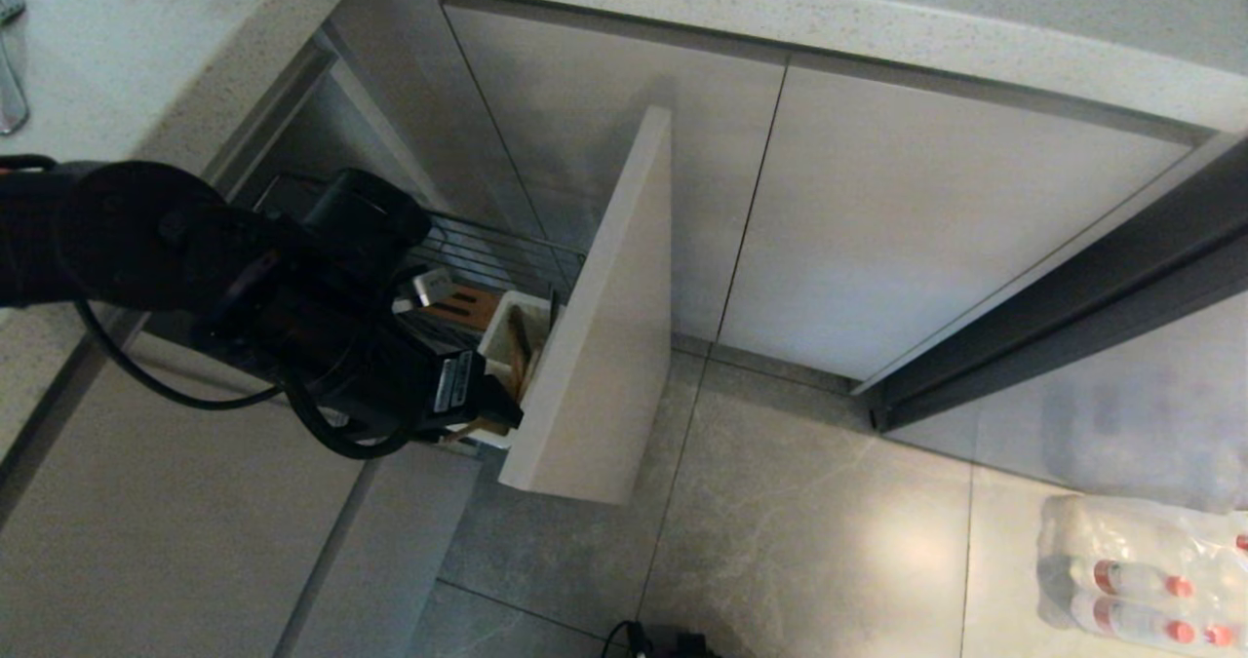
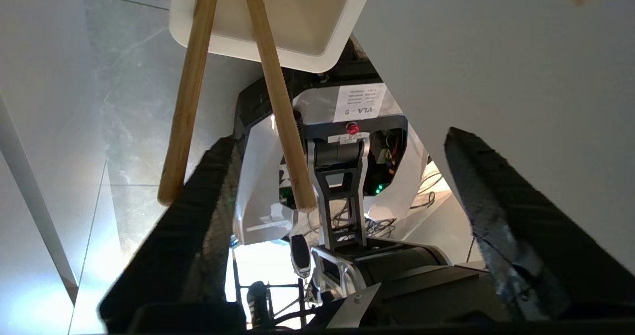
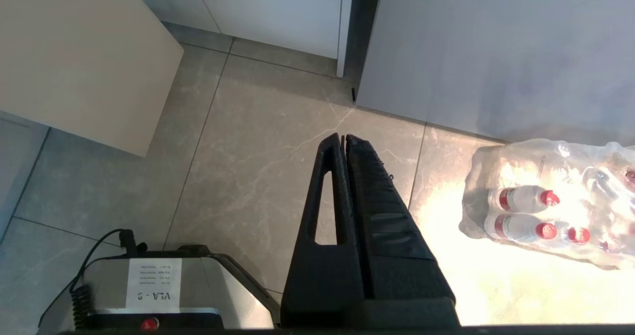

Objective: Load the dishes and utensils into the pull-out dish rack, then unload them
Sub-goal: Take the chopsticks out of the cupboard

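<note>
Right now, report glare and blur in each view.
Head view: glare patch on the floor tiles, left arm dark. Left wrist view: chopsticks sharp, left tool fingers soft-edged, bright floor glare beneath. Right wrist view: strong glare washes out the bottle pack.

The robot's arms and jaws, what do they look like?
The left arm is thick and black, with a black cable looping under it and a white label near the wrist. The left gripper and right gripper have long, black, tapering jaws, ridged inside.
</note>
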You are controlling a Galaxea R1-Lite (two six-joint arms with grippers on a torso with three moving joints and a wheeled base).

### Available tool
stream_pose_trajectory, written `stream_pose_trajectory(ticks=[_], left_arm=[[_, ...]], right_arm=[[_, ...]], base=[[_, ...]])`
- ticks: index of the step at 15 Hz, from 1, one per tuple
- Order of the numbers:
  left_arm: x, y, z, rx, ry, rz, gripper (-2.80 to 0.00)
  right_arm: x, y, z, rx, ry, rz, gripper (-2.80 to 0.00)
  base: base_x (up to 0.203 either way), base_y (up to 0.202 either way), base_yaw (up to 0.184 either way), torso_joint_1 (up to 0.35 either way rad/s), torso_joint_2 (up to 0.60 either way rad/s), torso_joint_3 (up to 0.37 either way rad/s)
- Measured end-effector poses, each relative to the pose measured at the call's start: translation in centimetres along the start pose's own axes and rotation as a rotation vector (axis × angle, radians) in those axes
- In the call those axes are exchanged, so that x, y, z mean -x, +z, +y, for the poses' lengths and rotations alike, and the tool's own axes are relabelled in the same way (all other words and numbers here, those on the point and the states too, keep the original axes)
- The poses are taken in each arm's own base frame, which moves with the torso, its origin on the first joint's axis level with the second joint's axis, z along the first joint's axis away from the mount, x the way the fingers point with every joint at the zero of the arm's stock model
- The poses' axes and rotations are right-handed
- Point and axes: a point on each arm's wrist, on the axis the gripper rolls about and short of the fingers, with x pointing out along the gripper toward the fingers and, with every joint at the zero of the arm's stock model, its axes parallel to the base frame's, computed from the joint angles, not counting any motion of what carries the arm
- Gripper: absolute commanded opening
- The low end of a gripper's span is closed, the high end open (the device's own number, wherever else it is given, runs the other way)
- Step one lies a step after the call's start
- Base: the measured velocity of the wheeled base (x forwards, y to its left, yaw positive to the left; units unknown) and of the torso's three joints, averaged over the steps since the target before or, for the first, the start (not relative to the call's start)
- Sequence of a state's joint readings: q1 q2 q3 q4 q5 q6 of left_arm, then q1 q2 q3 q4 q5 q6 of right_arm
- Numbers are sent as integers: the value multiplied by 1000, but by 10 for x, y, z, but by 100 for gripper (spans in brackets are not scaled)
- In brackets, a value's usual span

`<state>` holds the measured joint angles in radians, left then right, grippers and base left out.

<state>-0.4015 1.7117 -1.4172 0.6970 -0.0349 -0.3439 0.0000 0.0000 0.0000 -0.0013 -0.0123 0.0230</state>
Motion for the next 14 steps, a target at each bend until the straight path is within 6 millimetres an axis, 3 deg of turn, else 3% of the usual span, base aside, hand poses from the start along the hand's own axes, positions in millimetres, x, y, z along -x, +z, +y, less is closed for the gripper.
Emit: stream_pose_trajectory(ticks=[9,14], left_arm=[[-25,7,6,20,35,44,0],[-20,10,11,31,44,21,0]], right_arm=[[0,0,0,0,0,0,-280],[0,0,0,0,0,0,-280]], base=[[0,0,0,0,0,0],[0,0,0,0,0,0]])
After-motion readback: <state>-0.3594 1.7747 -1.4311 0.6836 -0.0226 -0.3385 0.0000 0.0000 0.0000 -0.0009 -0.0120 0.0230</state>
